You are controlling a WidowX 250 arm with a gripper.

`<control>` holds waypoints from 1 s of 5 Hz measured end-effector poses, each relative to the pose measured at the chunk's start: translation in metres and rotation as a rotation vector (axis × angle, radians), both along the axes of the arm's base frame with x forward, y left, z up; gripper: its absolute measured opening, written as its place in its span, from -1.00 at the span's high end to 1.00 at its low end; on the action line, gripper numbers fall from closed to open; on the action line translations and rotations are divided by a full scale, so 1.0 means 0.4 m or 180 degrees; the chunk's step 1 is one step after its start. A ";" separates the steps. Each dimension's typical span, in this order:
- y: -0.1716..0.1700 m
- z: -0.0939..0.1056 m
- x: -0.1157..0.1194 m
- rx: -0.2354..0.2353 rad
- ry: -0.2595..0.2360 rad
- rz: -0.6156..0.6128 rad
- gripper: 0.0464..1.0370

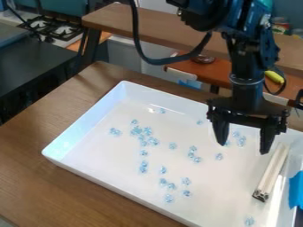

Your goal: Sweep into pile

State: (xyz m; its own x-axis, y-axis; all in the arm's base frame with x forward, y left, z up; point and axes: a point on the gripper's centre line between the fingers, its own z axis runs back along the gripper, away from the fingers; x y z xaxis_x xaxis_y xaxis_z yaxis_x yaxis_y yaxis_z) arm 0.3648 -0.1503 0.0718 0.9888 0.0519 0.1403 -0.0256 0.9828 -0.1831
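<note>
The table [71, 199] lay nearest you, bearing the white tray [95, 181] with blue bits [142, 131] scattered across its floor. Your gripper [243, 149] hung wide-jawed and empty, near the pale bar [273, 170] by the tray's side. You probably needed to straddle the bar squarely, grasp firmly, then sweep low, gathering strays inward.

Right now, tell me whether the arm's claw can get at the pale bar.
Likely yes: the claw hangs open near the pale bar and nothing lies on it, though the tray's wall close by may crowd a finger.
</note>
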 end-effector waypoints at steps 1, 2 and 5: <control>0.002 -0.040 -0.005 0.0046 0.0120 0.0008 -0.93; 0.004 -0.095 0.030 0.0171 0.0107 0.0096 -0.93; -0.044 -0.130 0.099 0.0166 -0.0005 0.0080 -0.93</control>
